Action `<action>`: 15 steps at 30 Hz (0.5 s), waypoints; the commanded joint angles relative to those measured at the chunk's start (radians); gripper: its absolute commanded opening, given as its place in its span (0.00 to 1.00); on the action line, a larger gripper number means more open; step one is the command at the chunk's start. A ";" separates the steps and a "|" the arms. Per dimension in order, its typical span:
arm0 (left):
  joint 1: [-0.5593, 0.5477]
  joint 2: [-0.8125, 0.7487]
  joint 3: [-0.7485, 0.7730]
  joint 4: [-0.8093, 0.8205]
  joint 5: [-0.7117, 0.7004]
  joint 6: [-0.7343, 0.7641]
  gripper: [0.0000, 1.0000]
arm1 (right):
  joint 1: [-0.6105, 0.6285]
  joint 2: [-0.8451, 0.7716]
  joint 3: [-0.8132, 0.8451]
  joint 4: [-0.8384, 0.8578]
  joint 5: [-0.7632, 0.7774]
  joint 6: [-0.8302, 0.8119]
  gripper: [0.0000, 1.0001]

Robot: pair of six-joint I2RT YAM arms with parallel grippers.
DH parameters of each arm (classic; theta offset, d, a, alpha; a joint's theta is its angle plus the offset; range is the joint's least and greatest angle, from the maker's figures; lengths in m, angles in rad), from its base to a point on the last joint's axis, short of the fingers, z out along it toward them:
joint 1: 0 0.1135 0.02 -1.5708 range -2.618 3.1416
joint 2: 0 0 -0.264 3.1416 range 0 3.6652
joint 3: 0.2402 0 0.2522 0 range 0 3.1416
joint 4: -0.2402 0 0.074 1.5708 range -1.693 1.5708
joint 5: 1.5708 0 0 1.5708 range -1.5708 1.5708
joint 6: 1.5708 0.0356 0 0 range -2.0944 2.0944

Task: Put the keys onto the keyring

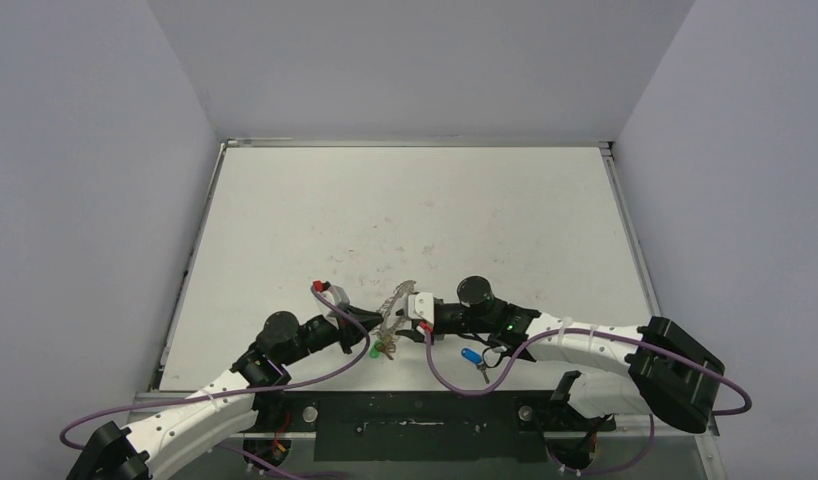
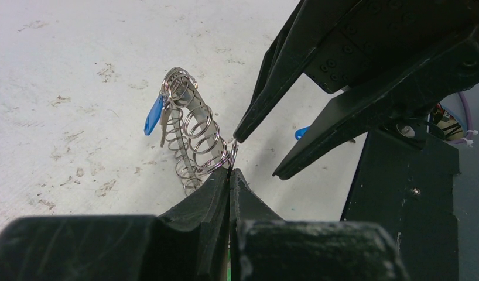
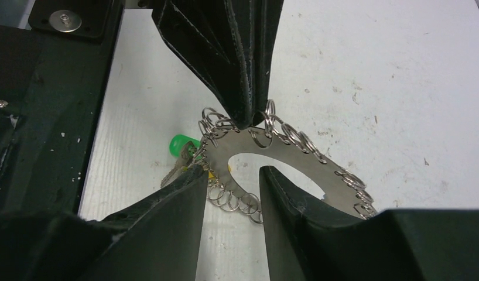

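**Top external onward: task partly done**

Top external: keyring [image 1: 396, 303] stands on edge by the table's [image 1: 285, 220] near side. The loose blue key [image 1: 471, 355] lies just right of it, unthreaded.

Left wrist: left gripper [image 2: 229, 175] is clenched on a rim loop. A second blue key [image 2: 154, 115] hangs on the ring.

Right wrist: right gripper [image 3: 231, 178] is parted, just short of the rim. The green key [image 3: 181, 143] seems attached.

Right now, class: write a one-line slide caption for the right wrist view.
Shut left pincer holds the keyring by its looped edge; the open right pincer is just short of its band, green-tagged key beside.
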 commanded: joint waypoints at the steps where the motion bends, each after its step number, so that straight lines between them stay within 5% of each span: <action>1: -0.007 -0.005 0.018 0.022 0.030 0.021 0.00 | 0.012 0.007 0.062 0.071 0.034 0.004 0.37; 15: -0.009 0.004 0.019 0.042 0.048 0.027 0.00 | 0.048 0.020 0.103 0.040 0.069 -0.002 0.34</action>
